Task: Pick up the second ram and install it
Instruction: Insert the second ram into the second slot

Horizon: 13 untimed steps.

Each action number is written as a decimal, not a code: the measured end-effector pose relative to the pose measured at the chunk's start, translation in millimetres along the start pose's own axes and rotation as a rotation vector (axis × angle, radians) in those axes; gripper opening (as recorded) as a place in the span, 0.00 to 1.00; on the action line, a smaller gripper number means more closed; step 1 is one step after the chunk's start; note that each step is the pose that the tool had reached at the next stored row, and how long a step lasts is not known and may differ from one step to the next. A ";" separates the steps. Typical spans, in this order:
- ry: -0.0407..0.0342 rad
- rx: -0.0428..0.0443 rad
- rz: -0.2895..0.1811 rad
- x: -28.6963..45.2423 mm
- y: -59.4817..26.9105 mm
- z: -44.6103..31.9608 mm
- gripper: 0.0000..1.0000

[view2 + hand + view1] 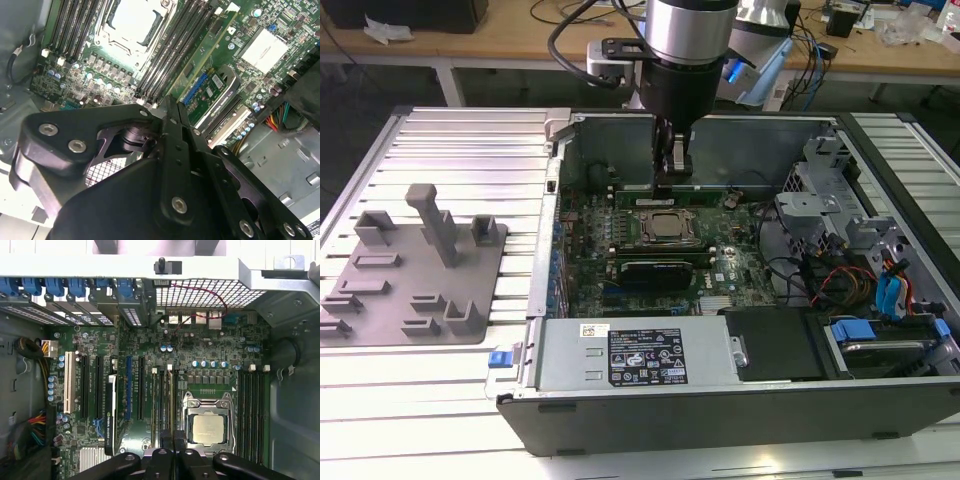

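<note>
2nd ram (715, 192) is held in the air above the slot right beside the CPU socket (668, 228), looks not yet seated to me. My gripper (672, 180) has its jaws pinched closed on the top edge, not released yet.

Open PC case (720, 415) on slatted tabletop (430, 390). CPU (667, 228) in its socket mid-motherboard (735, 290), black expansion card (658, 270) seated just beside it. Labelled power supply (640, 355) along the case's near wall; grey fixture plate (415, 270) outside the case, exterior view's left.
</note>
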<state>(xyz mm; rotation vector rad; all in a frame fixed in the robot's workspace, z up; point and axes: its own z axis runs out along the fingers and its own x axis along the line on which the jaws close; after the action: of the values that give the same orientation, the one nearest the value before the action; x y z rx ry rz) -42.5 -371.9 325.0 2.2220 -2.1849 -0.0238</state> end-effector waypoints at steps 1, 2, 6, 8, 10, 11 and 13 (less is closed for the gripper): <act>-0.0002 0.0001 0.000 -0.1 0.0 0.6 0.09; 0.0000 0.0000 0.000 0.0 0.0 1.7 0.09; 0.0005 0.0001 0.000 0.0 -0.2 10.1 0.09; 0.0011 0.0001 0.000 -0.1 -0.2 14.2 0.09; 0.0011 0.0001 0.000 -0.1 -0.3 15.7 0.09; 0.0012 0.0001 0.000 -0.1 -0.3 16.9 0.09; 0.0011 0.0001 0.000 -0.1 -0.3 19.5 0.09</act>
<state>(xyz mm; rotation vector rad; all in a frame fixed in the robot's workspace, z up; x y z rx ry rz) -42.7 -371.9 305.5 2.2215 -2.1844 -0.0225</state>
